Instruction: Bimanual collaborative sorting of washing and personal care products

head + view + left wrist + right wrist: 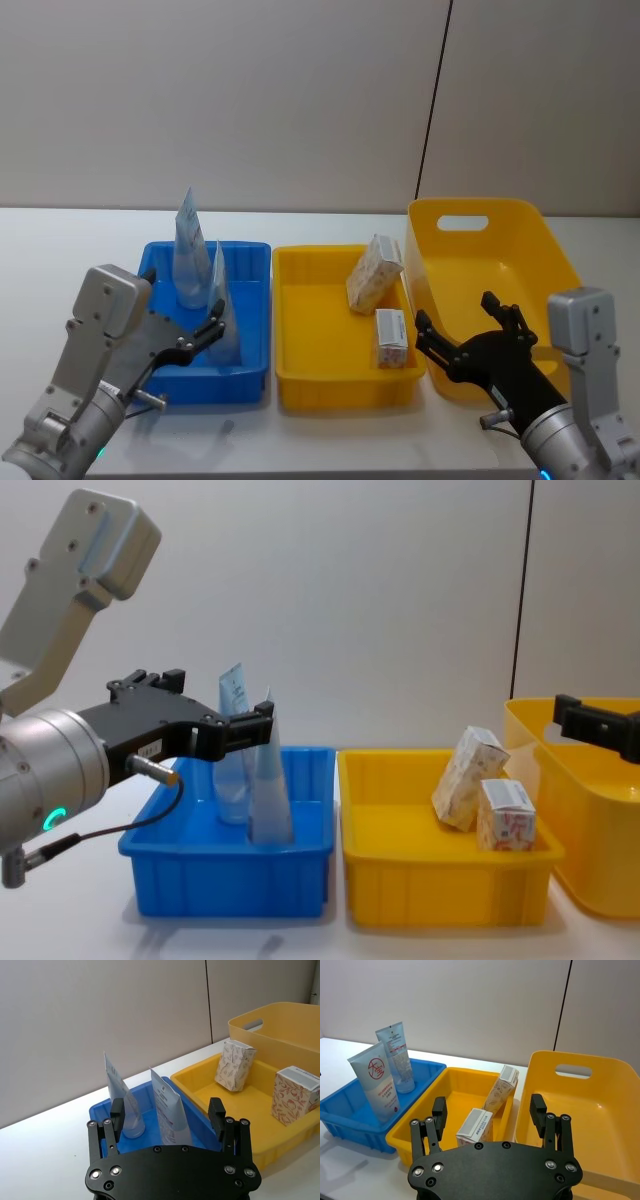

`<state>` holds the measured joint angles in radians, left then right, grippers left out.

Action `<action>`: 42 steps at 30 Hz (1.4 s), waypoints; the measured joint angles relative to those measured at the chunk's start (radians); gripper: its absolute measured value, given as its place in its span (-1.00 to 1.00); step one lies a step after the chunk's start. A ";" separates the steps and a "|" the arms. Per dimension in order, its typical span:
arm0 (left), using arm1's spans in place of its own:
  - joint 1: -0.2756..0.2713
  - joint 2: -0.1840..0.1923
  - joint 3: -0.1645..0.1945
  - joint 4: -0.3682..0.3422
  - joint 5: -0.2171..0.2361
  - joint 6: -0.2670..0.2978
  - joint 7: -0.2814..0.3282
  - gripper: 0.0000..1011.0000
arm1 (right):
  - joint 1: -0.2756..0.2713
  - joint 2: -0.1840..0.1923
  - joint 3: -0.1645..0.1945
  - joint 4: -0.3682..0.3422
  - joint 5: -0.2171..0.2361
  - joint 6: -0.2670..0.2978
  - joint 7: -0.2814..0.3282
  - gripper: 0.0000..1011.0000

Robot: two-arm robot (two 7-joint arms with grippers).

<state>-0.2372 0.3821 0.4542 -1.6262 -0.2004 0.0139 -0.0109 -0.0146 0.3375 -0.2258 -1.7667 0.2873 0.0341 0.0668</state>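
Left gripper, fingers spread and empty, sits at the blue bin's near edge. Right gripper, likewise spread and empty, is by the large yellow bin's near rim. Risk: a nudge could topple the standing tubes.

A plain grey-beige panelled wall runs straight across the back of the room, split by one thin dark vertical seam to the right of centre. In front of it stands a smooth white table, its far edge meeting the wall. The light is soft and even, casting faint shadows on the tabletop.
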 joint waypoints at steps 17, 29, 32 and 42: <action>0.000 0.000 0.000 0.000 0.000 0.000 0.000 0.98 | 0.000 0.000 0.000 0.000 0.000 0.000 0.000 0.98; 0.000 0.000 0.000 0.000 0.000 0.000 0.000 0.98 | 0.000 0.000 0.000 0.000 0.000 0.000 0.000 0.99; 0.000 0.000 0.000 0.000 0.000 0.000 0.000 0.98 | 0.000 0.000 0.000 0.000 0.000 0.000 0.000 0.99; -0.003 -0.004 -0.015 0.001 -0.032 0.028 -0.026 0.98 | 0.000 0.000 0.000 0.000 0.000 0.000 0.000 0.99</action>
<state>-0.2397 0.3782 0.4395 -1.6256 -0.2322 0.0415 -0.0369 -0.0146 0.3375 -0.2259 -1.7668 0.2873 0.0341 0.0668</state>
